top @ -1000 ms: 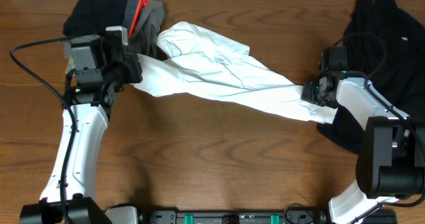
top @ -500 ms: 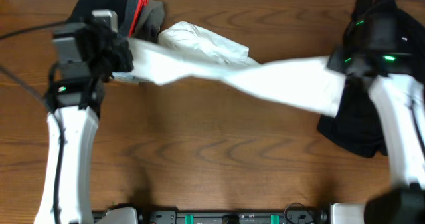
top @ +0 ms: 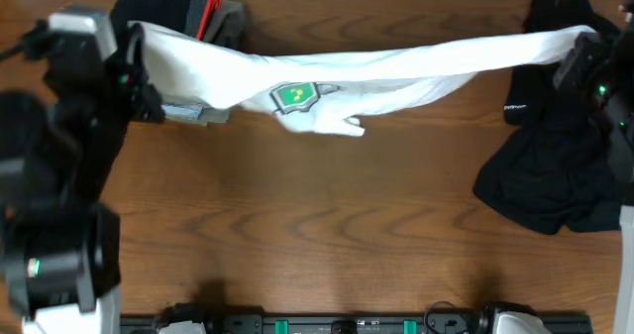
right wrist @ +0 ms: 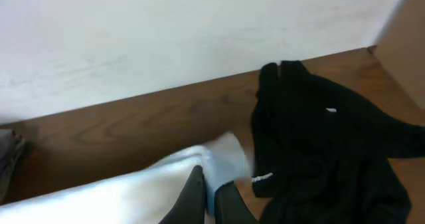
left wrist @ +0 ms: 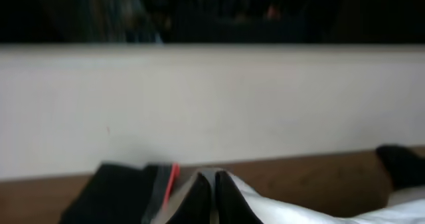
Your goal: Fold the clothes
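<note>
Pinching one white T-shirt by its two ends, the left pincer and right pincer hold it stretched

Two tools: left tool, right tool, each clamped on one end of the one white T-shirt. One green print on it. One loose black garment just beside the right tool. One folded pile just beside the left tool: black and grey layers, exact layer count not readable, one red strip. One wooden surface beneath everything.
</note>
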Controlling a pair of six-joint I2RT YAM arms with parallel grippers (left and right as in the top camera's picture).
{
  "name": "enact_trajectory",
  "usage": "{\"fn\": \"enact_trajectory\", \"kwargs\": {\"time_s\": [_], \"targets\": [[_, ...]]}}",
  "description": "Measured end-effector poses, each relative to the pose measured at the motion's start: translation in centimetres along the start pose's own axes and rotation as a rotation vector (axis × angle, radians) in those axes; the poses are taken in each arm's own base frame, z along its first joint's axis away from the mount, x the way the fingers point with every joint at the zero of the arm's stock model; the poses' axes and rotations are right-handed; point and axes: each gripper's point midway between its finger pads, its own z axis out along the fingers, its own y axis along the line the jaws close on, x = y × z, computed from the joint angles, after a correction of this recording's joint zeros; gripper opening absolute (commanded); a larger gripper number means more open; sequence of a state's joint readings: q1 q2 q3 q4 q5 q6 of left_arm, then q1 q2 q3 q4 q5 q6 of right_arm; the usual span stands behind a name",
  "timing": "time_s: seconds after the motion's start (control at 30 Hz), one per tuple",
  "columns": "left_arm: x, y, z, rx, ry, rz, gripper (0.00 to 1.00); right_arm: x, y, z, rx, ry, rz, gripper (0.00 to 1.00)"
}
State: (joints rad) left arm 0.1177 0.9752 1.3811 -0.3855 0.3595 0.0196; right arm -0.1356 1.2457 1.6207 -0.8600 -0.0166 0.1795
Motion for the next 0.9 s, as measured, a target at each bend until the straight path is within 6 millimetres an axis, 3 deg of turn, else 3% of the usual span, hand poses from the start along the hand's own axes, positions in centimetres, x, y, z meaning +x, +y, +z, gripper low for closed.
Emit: {"fn": "enact_trajectory", "kwargs": {"time_s": [0.23, 0.33, 0.4, 0.5, 0.57, 0.77, 0.9], "targets": [[-6.1, -2.2, -5.6, 0.020, -0.224, 0.048, 0.06, -2.3, 0.3, -4.1, -0.025, -0.127, -0.003, 0.01], [-8.0, -2.6, -6.7, 0.025, -0.295, 0.071, 0.06, -4.4, 0.7, -6.2, -0.040, -0.223, -0.005, 0.01], [-8.1, -2.5, -6.2, 0.026, -0.294, 0.071, 0.06, -5.1, 0.8, -6.8, -0.045, -0.252, -0.006, 0.01], [-6.9, -2.1, -3.6, 0.049, -0.238, 0.057, 0.06, -5.5, 0.8, -6.0, -0.045, -0.256, -0.006, 0.01], [-5.6, -1.7, -1.0, 0.076, -0.183, 0.042, 0.06, -5.6, 0.8, -4.3, -0.042, -0.239, -0.006, 0.01], [-1.2, 0.4, 8.3, 0.137, -0.071, -0.044, 0.06, -5.8, 0.5, 3.9, -0.032, -0.188, -0.008, 0.01], [-0.8, 1.6, 12.8, 0.159, -0.128, -0.105, 0.06, -6.8, 0.7, 9.5, -0.050, -0.228, -0.014, 0.01]]}}
